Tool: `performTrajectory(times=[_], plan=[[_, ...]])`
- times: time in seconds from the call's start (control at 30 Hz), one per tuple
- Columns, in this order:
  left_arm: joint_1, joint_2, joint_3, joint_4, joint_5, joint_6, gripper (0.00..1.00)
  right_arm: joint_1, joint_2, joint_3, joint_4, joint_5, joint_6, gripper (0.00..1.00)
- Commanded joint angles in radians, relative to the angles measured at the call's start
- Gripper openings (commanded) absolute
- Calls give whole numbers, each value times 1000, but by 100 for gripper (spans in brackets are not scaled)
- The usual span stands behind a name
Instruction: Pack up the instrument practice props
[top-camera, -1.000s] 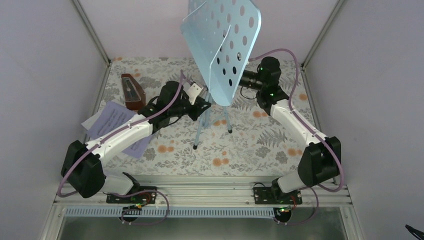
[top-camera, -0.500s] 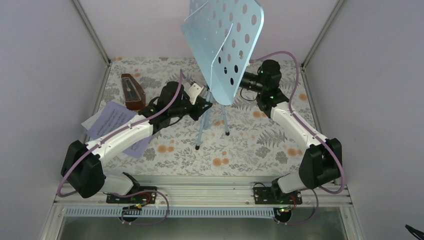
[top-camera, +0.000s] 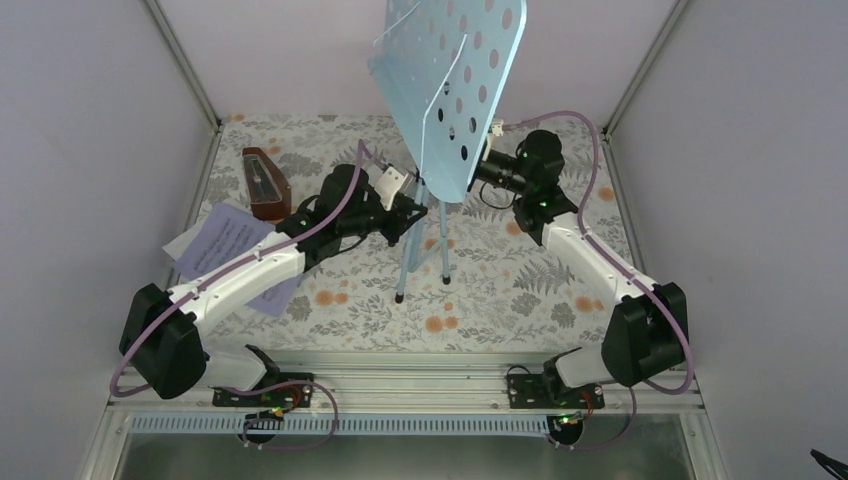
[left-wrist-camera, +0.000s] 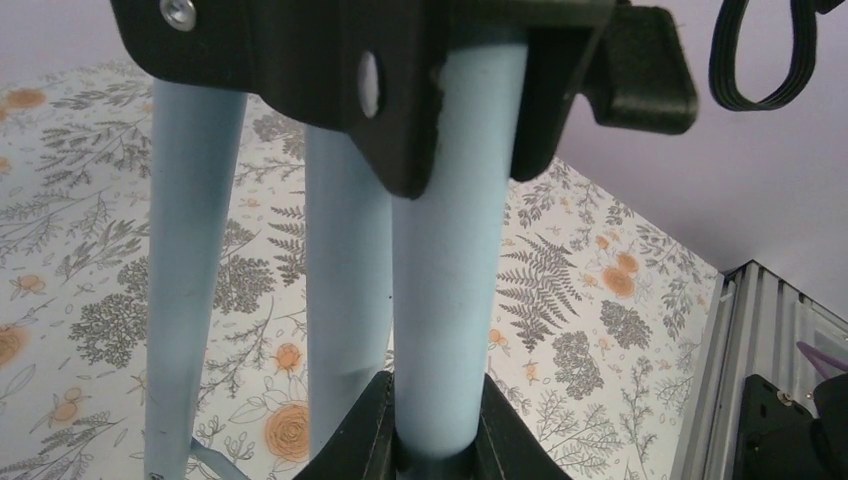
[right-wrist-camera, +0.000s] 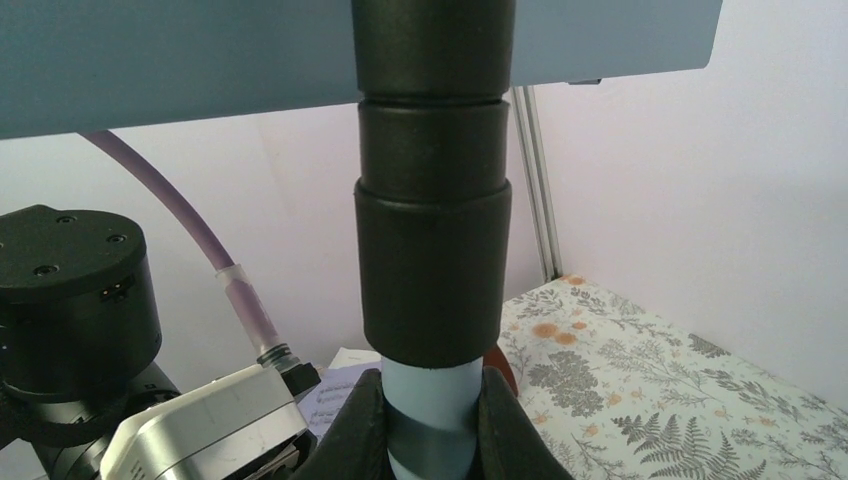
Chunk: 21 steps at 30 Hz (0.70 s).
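The pale-blue perforated music stand stands mid-table on its tripod legs. My left gripper is shut on one of the stand's legs just below the black leg hub. My right gripper is shut on the pole higher up, just under the black collar, behind the desk panel. The reddish-brown pyramid metronome stands at the back left. The white and lilac sheet-music pages lie at the left, partly under my left arm, and show in the right wrist view.
A floral cloth covers the table. Pale walls close in the left, right and back. A metal rail with the arm bases runs along the near edge.
The music stand has shifted: its desk has moved up and right in the top view and its feet have drawn closer together. My right gripper has moved slightly right with it.
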Motion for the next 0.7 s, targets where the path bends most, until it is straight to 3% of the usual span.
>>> performTrajectory(times=[0.0,0.17,0.33,0.57,0.67], plan=[[15,-88,62,338,-22,-127,2,61,-22,-65,-17,-128,21,4],[12,-63,41,276,31,-112,2,61,-51,-131,89,-94,107,4],[12,-60,-49,255,44,-83,4,62,-86,-148,91,-46,111,4],[12,-71,-126,259,41,-34,21,61,-102,-163,93,-18,110,4],[12,-74,-150,264,20,-30,35,61,-103,-166,91,-11,109,4]])
